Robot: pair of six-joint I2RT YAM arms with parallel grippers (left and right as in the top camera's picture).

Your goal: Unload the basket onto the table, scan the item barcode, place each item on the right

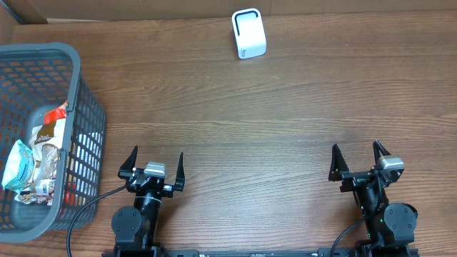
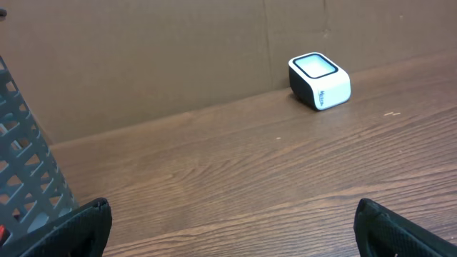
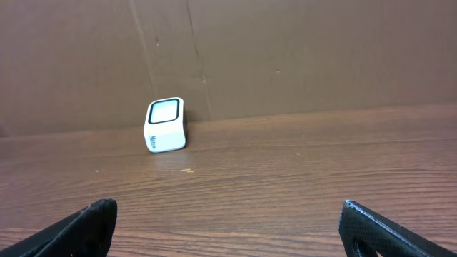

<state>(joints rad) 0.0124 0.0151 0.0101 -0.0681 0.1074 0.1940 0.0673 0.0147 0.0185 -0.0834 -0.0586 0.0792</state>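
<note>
A small white barcode scanner (image 1: 249,33) with a black-rimmed window stands at the far edge of the wooden table; it also shows in the left wrist view, scanner (image 2: 319,81), and in the right wrist view, scanner (image 3: 165,125). Packaged snack items (image 1: 36,160) lie in a grey basket (image 1: 90,114) at the left. My left gripper (image 1: 151,166) sits at the near edge beside the basket, open and empty. My right gripper (image 1: 360,159) rests at the near right, open with nothing between its fingers.
A brown cardboard wall (image 2: 143,57) runs along the table's far edge behind the scanner. The basket's grey lattice side (image 2: 28,171) stands just left of my left gripper. Bare wood (image 1: 250,135) lies between the grippers and the scanner.
</note>
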